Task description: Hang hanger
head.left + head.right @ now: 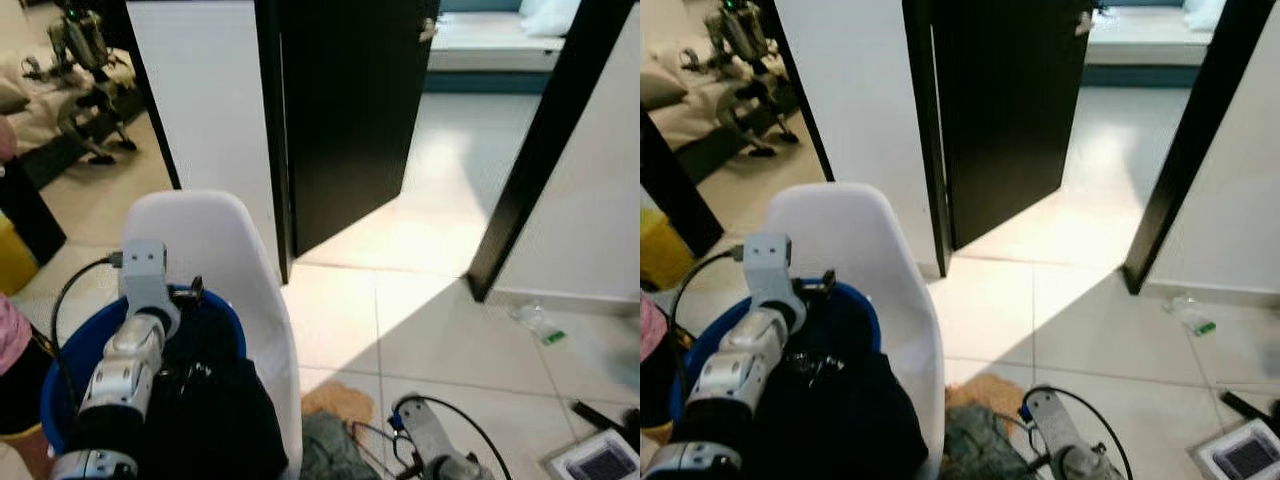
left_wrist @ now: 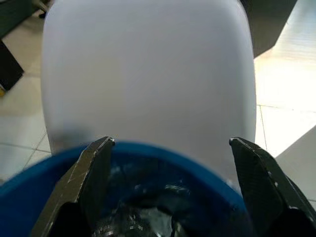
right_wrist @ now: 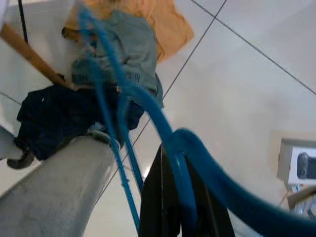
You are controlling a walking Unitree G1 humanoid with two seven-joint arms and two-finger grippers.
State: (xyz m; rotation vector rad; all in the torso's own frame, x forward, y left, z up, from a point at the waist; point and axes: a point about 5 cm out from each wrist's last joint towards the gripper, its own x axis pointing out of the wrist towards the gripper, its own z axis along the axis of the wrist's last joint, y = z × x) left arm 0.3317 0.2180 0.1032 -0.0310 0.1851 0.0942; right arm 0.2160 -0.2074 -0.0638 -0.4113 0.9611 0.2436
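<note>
- Left claw (image 2: 168,148) stands spread wide in the left wrist view, its two black fingers (image 2: 89,173) apart over the far rim of a blue basin (image 2: 148,153), grasping nothing. Dark clothes (image 2: 143,217) lie in the basin below it, and a white chair back (image 2: 148,74) rises just behind the rim.
- Right claw (image 3: 180,197), in the right wrist view, is clenched on a blue hanger (image 3: 197,168), whose thin blue wire runs up across the picture. Below on the tiled floor (image 3: 247,84) lie a grey garment (image 3: 128,49), an orange cloth (image 3: 163,19) and a dark blue garment (image 3: 64,113).
- Head views show the left arm (image 1: 135,340) reaching over the basin, which sits on the chair. The right arm (image 1: 435,450) is low at the bottom edge, with the hanger's wire (image 1: 375,440) beside it above the floor clothes. A dark door (image 1: 350,110) stands open beyond.
</note>
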